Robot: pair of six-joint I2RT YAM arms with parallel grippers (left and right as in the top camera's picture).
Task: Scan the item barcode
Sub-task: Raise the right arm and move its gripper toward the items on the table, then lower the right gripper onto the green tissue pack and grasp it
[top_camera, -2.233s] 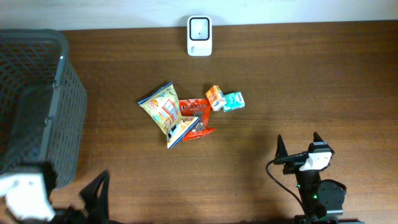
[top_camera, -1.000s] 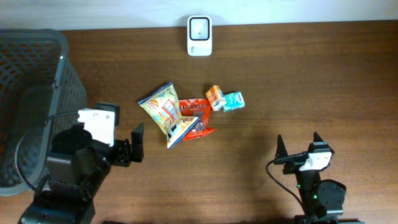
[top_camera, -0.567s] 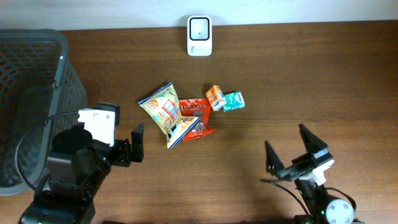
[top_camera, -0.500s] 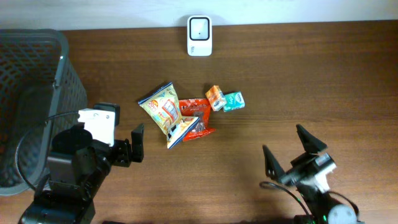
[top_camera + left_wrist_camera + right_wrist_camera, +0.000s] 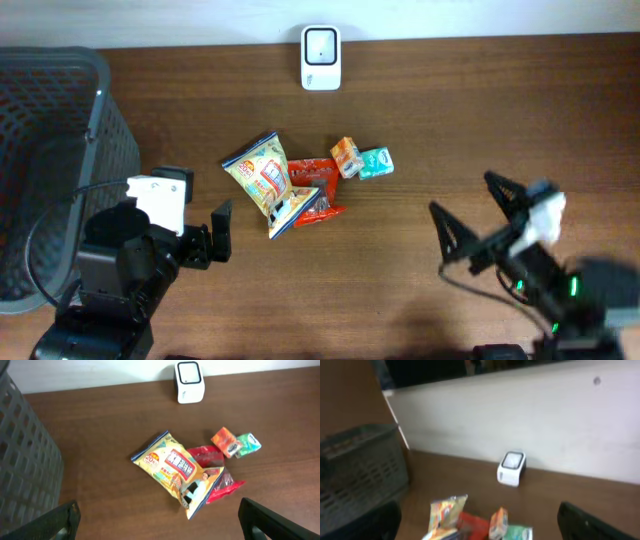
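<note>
My left gripper (image 5: 160, 508) has its jaws spread wide with nothing between them; in its wrist view the two dark fingertips (image 5: 64, 516) sit at the bottom corners and the snack bag's lower end shows in the gap, on the table below. The right gripper (image 5: 462, 196) is just as wide and also empty, its fingers pointing up the table toward the goods. Its own camera is blurred, though I can make out the pile and the wall (image 5: 520, 420) behind it. The items sit in a loose cluster near the middle of the table, between the two arms and apart from both. There is a yellow snack bag (image 5: 262, 172) lying flat, its lower end overlapping a red packet (image 5: 320, 192). Just beside that packet's upper right are an orange packet (image 5: 346, 156) and a teal packet (image 5: 376, 161), touching each other. The white scanner (image 5: 321, 44) stands at the far edge of the table, against the wall, well apart from the cluster. A dark mesh basket (image 5: 60, 150) fills the far left side, just beside my left arm.
</note>
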